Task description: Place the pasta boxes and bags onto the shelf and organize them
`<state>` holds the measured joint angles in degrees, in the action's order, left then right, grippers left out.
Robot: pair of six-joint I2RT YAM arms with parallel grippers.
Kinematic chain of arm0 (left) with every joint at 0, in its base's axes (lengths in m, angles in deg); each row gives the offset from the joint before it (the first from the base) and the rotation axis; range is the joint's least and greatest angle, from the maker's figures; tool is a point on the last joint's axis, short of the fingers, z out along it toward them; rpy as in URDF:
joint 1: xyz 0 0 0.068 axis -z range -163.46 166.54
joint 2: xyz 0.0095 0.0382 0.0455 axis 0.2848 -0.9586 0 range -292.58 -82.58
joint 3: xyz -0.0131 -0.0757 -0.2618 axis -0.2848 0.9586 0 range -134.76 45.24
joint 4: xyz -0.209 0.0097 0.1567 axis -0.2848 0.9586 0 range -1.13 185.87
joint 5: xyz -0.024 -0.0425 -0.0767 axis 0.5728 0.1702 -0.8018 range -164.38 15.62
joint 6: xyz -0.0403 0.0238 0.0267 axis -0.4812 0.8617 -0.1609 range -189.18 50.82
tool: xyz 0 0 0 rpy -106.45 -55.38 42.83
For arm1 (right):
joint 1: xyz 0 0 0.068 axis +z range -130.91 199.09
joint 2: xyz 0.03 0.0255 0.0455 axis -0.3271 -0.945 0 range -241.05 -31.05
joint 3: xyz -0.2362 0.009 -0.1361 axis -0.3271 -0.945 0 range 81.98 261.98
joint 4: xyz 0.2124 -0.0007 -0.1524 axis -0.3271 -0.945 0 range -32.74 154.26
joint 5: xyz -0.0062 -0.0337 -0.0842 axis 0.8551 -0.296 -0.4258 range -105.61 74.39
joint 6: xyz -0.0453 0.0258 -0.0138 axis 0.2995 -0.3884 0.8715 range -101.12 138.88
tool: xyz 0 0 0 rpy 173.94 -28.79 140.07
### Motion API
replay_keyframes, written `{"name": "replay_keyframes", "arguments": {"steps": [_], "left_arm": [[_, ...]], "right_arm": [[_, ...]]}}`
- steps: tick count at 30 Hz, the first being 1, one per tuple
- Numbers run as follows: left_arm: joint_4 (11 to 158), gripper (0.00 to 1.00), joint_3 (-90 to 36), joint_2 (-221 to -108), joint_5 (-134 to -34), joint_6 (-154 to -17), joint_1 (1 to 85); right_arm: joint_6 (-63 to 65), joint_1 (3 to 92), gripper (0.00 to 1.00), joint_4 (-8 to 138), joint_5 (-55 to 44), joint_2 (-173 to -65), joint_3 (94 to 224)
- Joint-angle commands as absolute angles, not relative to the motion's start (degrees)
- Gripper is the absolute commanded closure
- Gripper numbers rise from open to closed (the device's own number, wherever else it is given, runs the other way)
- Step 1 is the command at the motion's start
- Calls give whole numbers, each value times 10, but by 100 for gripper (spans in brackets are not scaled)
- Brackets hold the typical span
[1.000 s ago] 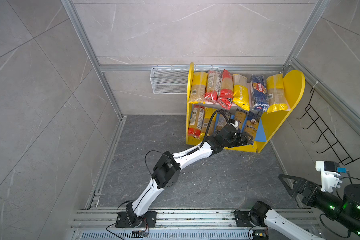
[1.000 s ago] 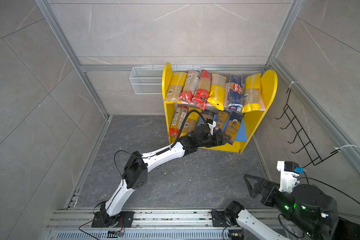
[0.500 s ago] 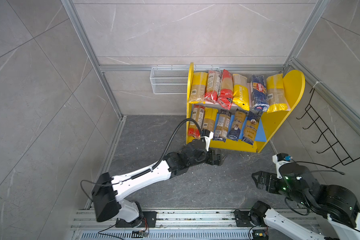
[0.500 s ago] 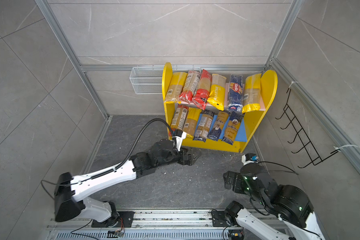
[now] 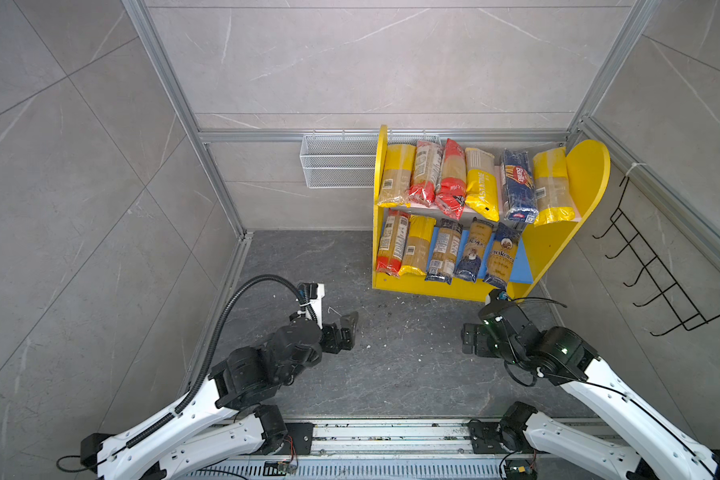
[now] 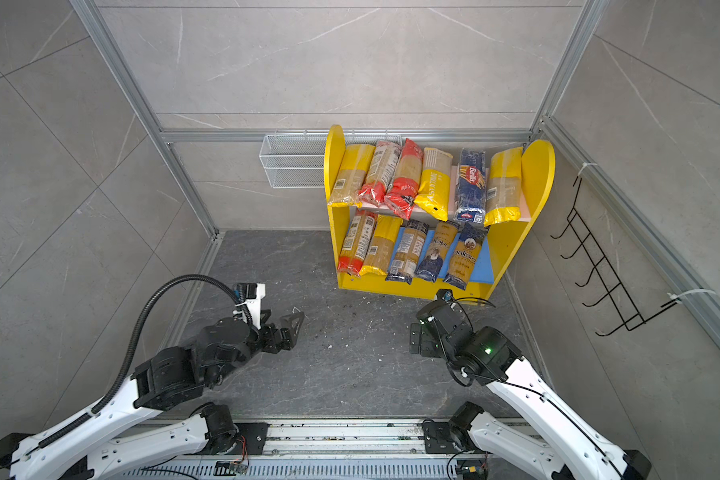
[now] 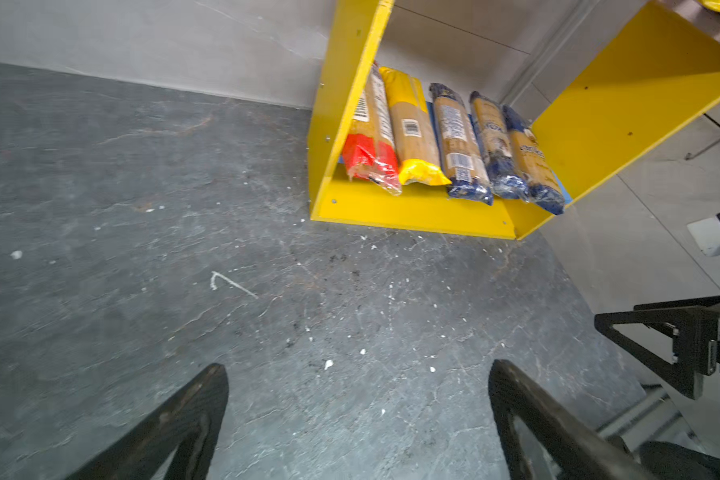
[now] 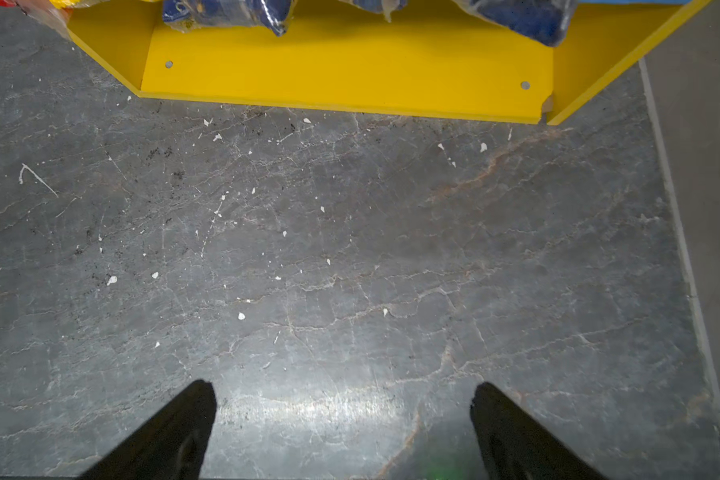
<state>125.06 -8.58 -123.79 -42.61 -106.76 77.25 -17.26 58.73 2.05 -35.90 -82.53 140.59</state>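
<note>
Floor [image 5: 400, 374] showing no loose packets [image 5: 443, 253]

All packets are sitting on the shelf [image 5: 591, 178]: six up top, five below, long axes running front to back, near ends overhanging. It is lying straight ahead of the right gripper, ahead and to the right of the left one. Over the floor, left gripper [image 7: 358, 368] and right gripper [image 8: 341, 385] are hovering, jaws spread, gripping nothing; right is sitting nearer. Likely nothing remaining to place.

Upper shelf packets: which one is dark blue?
The Barilla packet, second from the right in both top views on the upper tier of the shelf; the other five packets are yellow or red.
</note>
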Motion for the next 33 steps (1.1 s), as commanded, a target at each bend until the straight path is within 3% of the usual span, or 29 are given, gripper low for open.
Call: {"name": "replay_keyframes", "arguments": {"steps": [1,10,21,26,33], "left_arm": [[1323,0,-82,-1205,-355,-1104,771],[1394,0,-82,-1163,-291,-1151,771],[1361,0,-88,-1218,-266,-1087,748],[1317,0,-101,-1284,-406,-1014,599],[1174,0,-33,-1337,-605,-964,374]], "right_arm": [[-143,589,0,96,-352,-862,1401],[-110,585,0,200,-291,-991,1433],[-74,548,0,312,-174,-1091,1473],[-49,529,0,333,-128,-1119,1472],[-15,527,0,388,-180,-1023,1380]]}}
